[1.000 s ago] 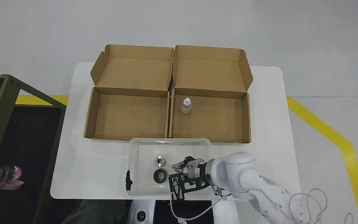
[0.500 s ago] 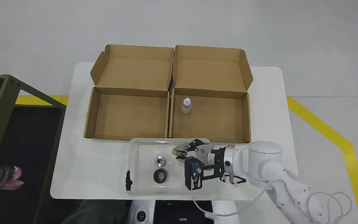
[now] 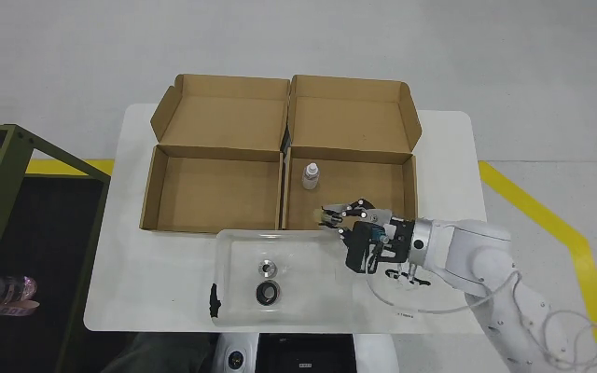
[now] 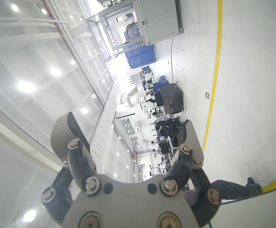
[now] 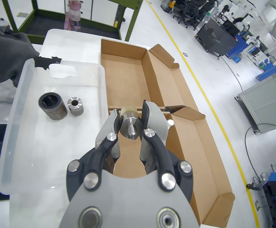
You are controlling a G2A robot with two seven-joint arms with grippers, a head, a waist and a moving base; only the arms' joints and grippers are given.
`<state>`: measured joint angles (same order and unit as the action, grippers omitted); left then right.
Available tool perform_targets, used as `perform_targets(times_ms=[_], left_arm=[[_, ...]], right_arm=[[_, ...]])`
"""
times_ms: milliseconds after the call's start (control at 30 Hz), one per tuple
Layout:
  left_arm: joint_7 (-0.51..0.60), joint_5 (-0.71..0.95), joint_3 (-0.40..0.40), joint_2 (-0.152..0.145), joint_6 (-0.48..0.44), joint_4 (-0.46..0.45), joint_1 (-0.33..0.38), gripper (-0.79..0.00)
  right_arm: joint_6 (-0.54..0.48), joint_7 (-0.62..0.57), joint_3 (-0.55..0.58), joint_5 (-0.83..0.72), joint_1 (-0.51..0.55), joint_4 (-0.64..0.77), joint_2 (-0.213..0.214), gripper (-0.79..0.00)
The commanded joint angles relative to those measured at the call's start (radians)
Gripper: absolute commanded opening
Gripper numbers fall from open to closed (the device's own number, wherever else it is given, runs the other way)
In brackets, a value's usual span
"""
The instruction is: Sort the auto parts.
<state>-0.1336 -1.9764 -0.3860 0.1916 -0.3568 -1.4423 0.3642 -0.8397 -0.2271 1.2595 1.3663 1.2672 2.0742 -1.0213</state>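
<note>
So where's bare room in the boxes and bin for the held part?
The left box is wholly bare inside. The right box is bare except by the white bottle, near the shared wall. The clear bin is free on its half toward the right gripper; two metal parts crowd the other half.

This was a large industrial hall. A white floor [image 4: 237, 86] carried a yellow line [image 4: 217, 54], ceiling lights [image 4: 55, 71] shone high overhead, and blue cabinets [image 4: 142, 54], a grey enclosure [image 4: 157, 19] and black chairs [image 5: 188, 8] stood behind.

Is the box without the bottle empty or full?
Empty. The left cardboard box shows only its bare brown floor in the top view.
</note>
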Motion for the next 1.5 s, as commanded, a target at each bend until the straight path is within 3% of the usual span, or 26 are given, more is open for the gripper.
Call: perform_targets(times_ms=[0, 400, 933, 1400, 1467], left_arm=[[0.0, 0.0, 0.0, 0.0, 0.0, 0.0, 0.0, 0.0], [0.0, 0.0, 0.0, 0.0, 0.0, 0.0, 0.0, 0.0], [0.0, 0.0, 0.0, 0.0, 0.0, 0.0, 0.0, 0.0], [0.0, 0.0, 0.0, 0.0, 0.0, 0.0, 0.0, 0.0], [0.0, 0.0, 0.0, 0.0, 0.0, 0.0, 0.0, 0.0]], right_arm=[[0.01, -0.023, 0.013, -0.028, -0.006, -0.011, 0.001, -0.785], [0.018, -0.188, -0.08, -0.163, -0.158, -0.16, -0.014, -0.785], [0.041, -0.437, -0.273, -0.196, -0.4, -0.419, -0.055, -0.785], [0.092, -0.516, -0.407, -0.153, -0.521, -0.595, -0.096, -0.785], [0.099, -0.515, -0.42, -0.146, -0.531, -0.613, -0.101, -0.739]])
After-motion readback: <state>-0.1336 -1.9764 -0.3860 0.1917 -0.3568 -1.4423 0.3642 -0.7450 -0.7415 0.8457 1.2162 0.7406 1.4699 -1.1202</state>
